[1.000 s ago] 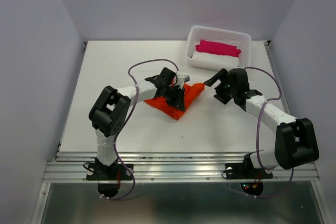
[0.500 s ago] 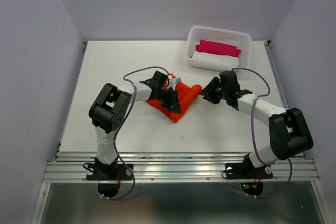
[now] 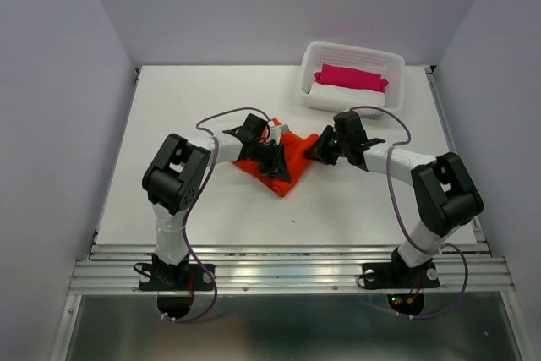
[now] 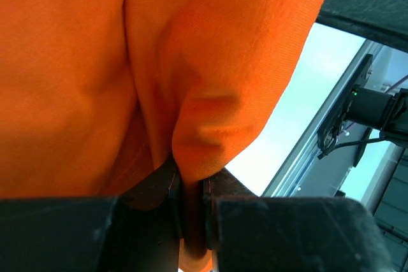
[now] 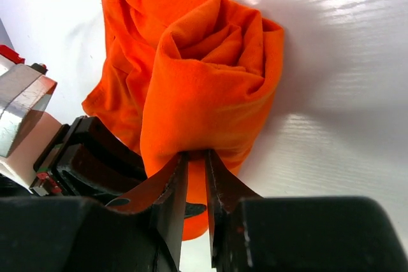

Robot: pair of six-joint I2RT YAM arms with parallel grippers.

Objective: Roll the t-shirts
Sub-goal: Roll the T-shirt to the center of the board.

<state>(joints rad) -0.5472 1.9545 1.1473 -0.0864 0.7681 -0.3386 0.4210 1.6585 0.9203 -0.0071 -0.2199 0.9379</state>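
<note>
The t-shirt (image 3: 297,148) lies bunched on the table (image 3: 169,107), between the two grippers. A fold of it sits pinched between the jaws of the left gripper (image 4: 188,189), and the rest of the cloth spreads ahead of them. The right gripper (image 5: 196,164) has the edge of a rolled end between its jaws, with the roll just ahead of the fingertips and the left gripper close beside these jaws on their left. Beyond the right jaws, well apart, the basket (image 3: 394,82) stands at the table's far edge. In it lie what seem to be two bundles (image 3: 351,78), one on the other.
</note>
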